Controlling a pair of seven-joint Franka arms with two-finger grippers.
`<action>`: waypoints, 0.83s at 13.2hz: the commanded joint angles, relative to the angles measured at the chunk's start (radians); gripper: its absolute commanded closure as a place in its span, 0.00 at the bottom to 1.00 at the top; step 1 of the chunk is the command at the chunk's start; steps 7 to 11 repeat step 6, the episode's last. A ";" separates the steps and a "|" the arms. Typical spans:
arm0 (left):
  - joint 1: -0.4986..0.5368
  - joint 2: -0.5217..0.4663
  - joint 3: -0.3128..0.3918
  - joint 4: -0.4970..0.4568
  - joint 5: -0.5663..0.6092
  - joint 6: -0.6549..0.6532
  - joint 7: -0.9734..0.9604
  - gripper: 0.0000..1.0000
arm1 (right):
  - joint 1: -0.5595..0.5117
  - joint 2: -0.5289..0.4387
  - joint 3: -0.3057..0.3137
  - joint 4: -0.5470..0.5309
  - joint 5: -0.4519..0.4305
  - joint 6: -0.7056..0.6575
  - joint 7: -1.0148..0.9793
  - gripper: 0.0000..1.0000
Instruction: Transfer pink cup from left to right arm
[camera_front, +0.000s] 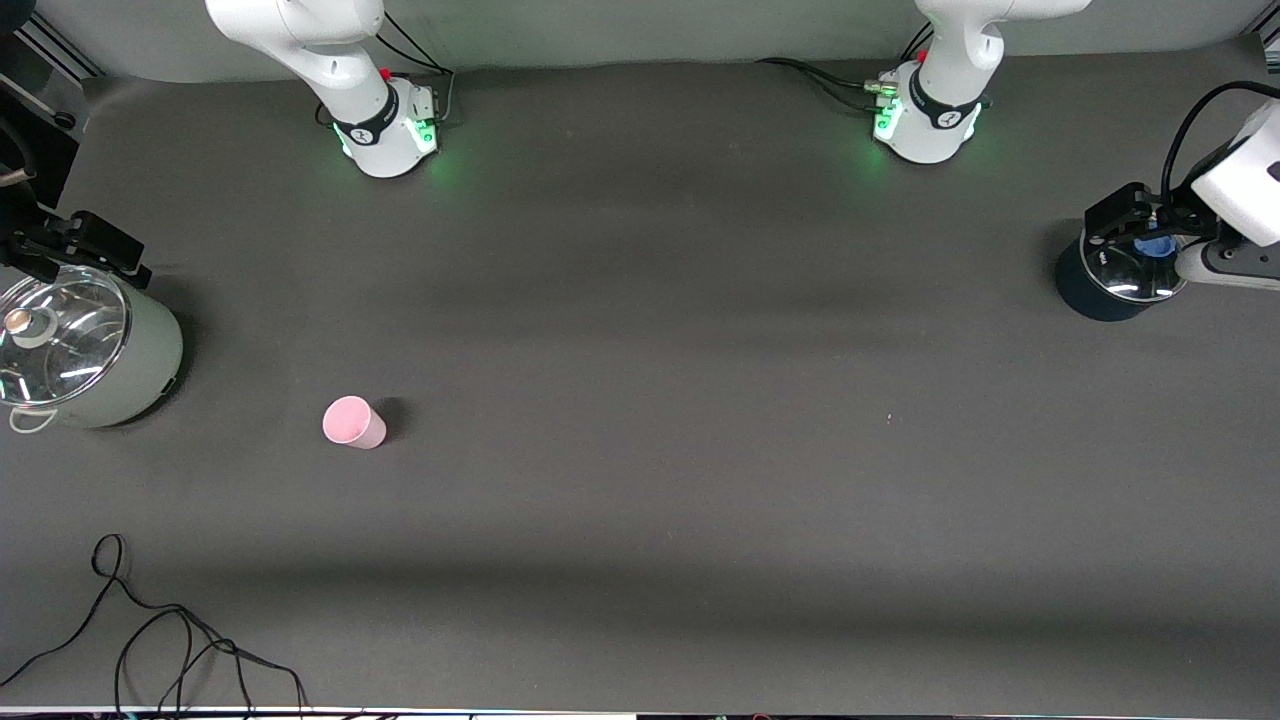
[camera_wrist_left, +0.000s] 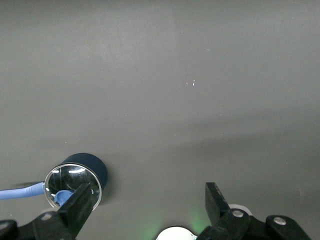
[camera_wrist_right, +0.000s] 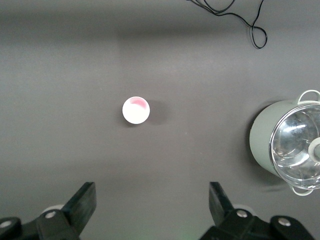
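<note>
Pink cup (camera_front: 353, 422) upright on grey table (camera_front: 640, 400), toward right arm's end, well apart from both grippers; rim up in right wrist view (camera_wrist_right: 136, 110).

Pale green pot (camera_front: 95, 350) with glass lid near table edge at same end, beside cup.

Right gripper (camera_front: 75, 245) high above table, to the side of green pot, fingers (camera_wrist_right: 85, 200) spread wide, empty.

Left gripper (camera_front: 1125, 215) high above table, to the side of dark blue pot (camera_front: 1100, 290) at left arm's end, fingers (camera_wrist_left: 80, 202) wide, empty.

Black cable (camera_front: 170, 640) nearest front camera.
</note>
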 joint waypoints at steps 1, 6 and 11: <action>0.012 -0.018 -0.011 -0.019 -0.026 0.020 0.006 0.00 | -0.008 -0.004 0.007 0.004 0.000 -0.014 -0.023 0.00; 0.014 -0.009 -0.010 -0.018 -0.034 0.021 0.008 0.00 | -0.008 -0.004 0.007 0.003 0.003 -0.014 -0.024 0.00; 0.014 -0.009 -0.010 -0.018 -0.034 0.021 0.008 0.00 | -0.008 -0.004 0.007 0.003 0.003 -0.014 -0.024 0.00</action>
